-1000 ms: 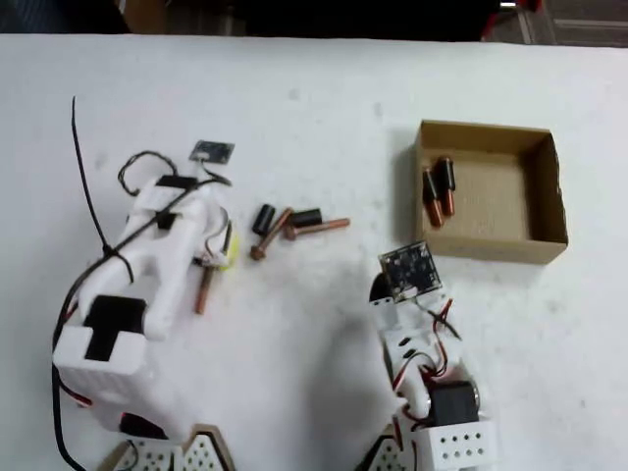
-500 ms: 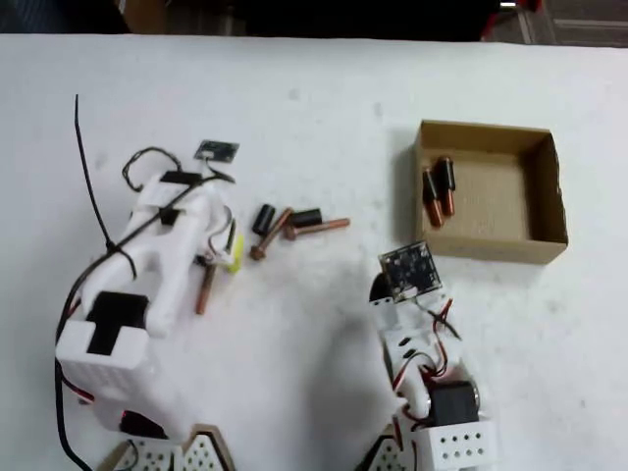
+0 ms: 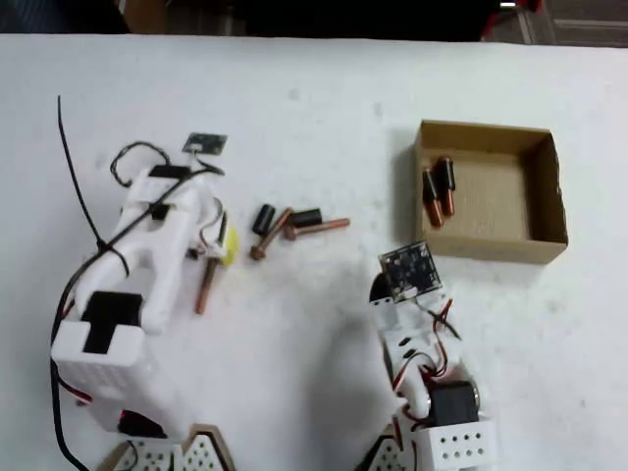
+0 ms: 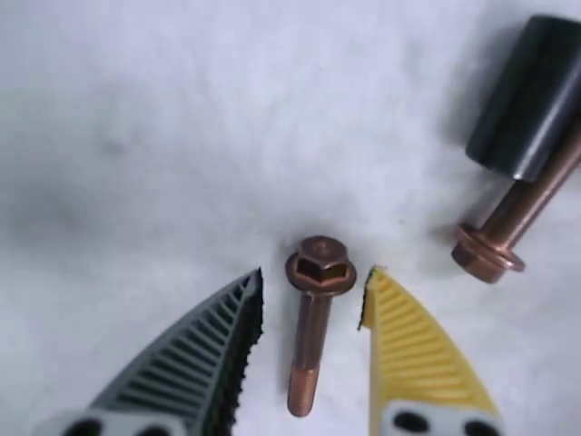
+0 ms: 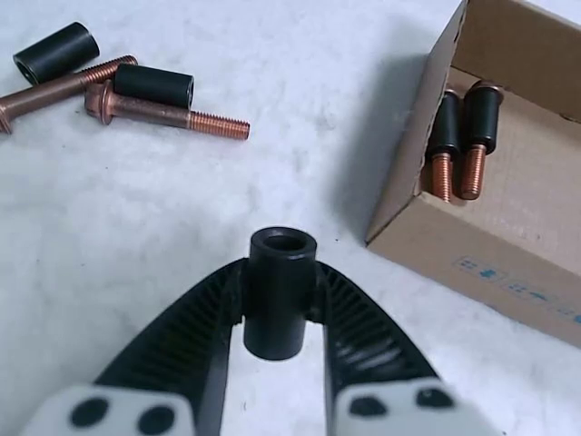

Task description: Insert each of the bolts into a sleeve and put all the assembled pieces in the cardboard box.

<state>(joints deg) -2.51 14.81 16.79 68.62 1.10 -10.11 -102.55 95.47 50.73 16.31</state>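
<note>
White table point(image 3: 324, 78), matte, faintly mottled. Over the last half second my left gripper point(image 4: 314, 274) shifted slightly toward 11 o'clock and ended with jaws spread either side of the loose bolt point(image 4: 311, 345), which stayed flat at 9 o'clock. I read that as lined up, not yet pinched. Right gripper point(image 5: 280, 272) hadn't moved, clamped on a smooth black sleeve point(image 5: 280, 309), open bore showing. Bolt was coppery, hex flange head, threaded tip; pads point(image 4: 182, 363) ribbed. Cardboard box point(image 3: 488, 250) at 2 o'clock held two assembled pieces point(image 3: 439, 191)
</note>
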